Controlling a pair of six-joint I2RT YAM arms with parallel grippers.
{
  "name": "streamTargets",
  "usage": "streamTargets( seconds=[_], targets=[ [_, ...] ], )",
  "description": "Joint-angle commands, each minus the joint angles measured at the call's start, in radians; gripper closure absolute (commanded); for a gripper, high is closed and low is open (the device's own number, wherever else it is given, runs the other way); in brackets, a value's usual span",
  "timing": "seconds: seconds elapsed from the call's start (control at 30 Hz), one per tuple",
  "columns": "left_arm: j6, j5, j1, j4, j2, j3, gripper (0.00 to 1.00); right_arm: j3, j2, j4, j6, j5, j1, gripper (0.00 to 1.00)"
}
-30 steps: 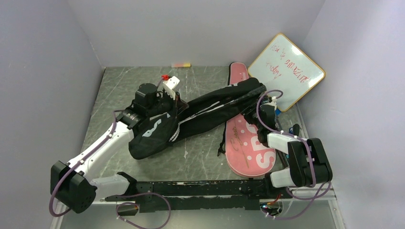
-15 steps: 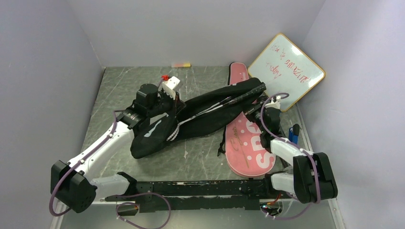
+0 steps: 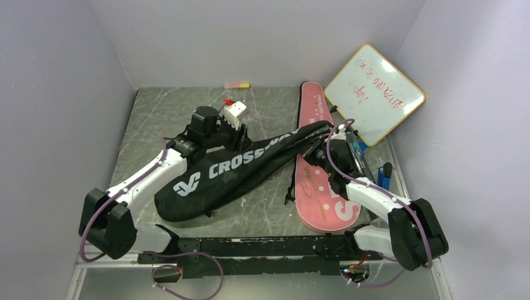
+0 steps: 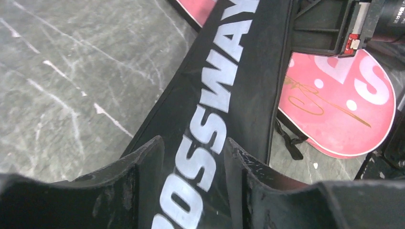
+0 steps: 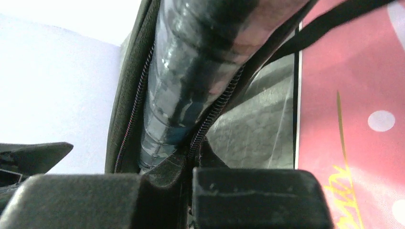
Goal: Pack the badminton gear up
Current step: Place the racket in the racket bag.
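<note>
Black CROSSWAY cover (image 3: 237,178) diagonal, narrow end far-right

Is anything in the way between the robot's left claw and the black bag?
No, nothing visible. The left gripper hangs open right over the black cover, one of its fingers on each side of the white letters, and nothing shows between them.

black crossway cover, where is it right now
In the top view the black CROSSWAY cover lies diagonally across mid-table, its wide end near-left, its narrow end overlapping the pink SPORT cover and pinched by the right gripper.
</note>
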Motion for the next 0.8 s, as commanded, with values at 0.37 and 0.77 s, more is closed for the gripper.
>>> streamTargets(
  seconds=[0.37,0.77],
  targets=[
    [0.149,0.135,-0.222,0.059,0.065,0.031,0.25,0.005,-0.145,-0.091,-0.010,0.016,0.035,1.00],
    [0.188,-0.122,-0.251,-0.064,0.165,0.118,0.78,0.046,-0.197,-0.180,0.011,0.005,0.047,1.00]
  ],
)
